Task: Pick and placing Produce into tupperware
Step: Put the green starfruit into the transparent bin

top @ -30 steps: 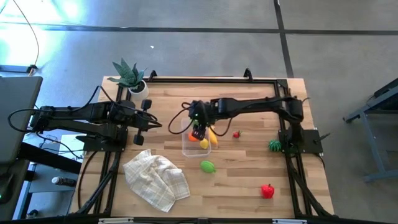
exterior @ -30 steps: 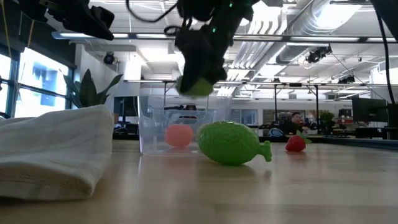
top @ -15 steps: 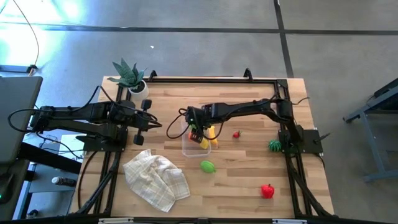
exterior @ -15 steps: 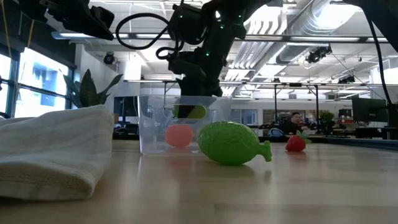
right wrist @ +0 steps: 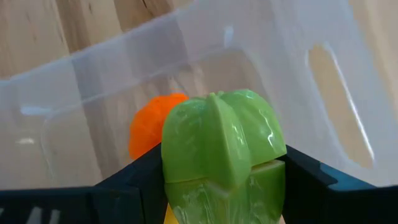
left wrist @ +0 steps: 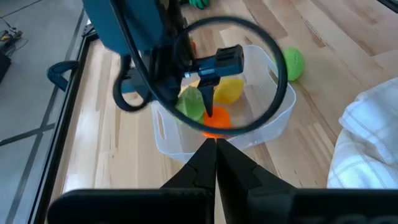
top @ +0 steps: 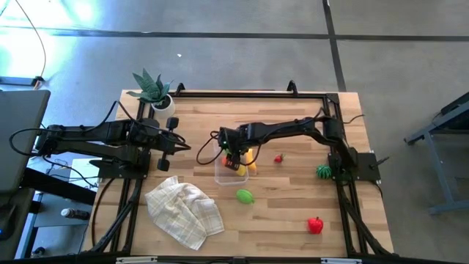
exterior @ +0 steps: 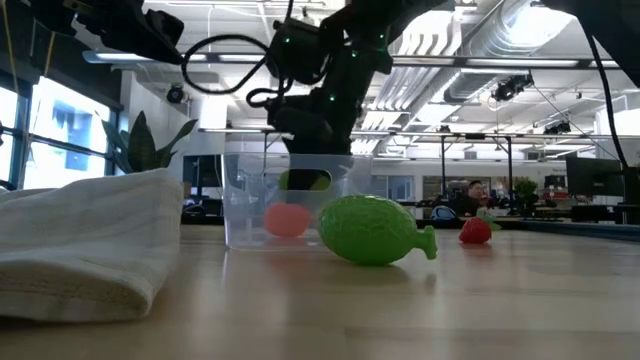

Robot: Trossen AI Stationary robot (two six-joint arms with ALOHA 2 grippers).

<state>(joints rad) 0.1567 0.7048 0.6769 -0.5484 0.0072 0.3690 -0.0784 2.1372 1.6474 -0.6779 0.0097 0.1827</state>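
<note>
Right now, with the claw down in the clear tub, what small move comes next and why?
Probably open the right claw: it holds the ridged light-green plastic fruit inside the clear rectangular plastic tub, just above the orange toy fruit, so releasing should drop it in.

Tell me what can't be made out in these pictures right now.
- High view: the right gripper covers part of the tupperware, hiding some of its contents.
- Right wrist view: the green fruit hides the gripper's fingertips and part of the orange fruit.
- Low view: whether the green fruit touches the tub floor is blurred by the plastic.
</note>
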